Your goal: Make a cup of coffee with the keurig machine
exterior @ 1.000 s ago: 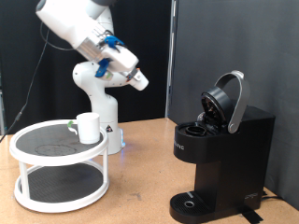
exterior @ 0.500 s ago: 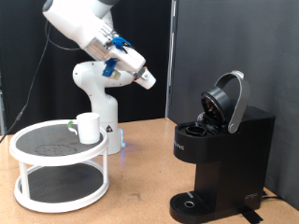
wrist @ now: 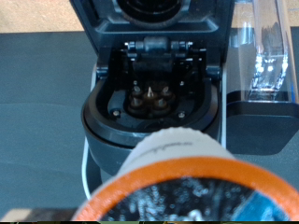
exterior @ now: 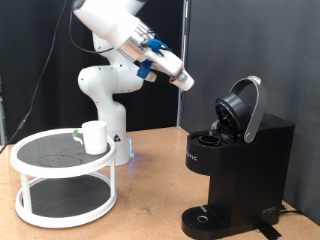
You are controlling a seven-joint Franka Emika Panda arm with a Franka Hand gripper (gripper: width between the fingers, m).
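Black curtain behind, the claw [exterior: 186,83] hangs upper centre, clamped on a pod [wrist: 192,191], above the keurig machine [exterior: 235,165], lid raised for loading.

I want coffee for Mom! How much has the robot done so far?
The keurig machine already has its lid up and its pod chamber empty. The pincer carries a coffee pod toward it. The cup waits on the white stand, not under the spout.
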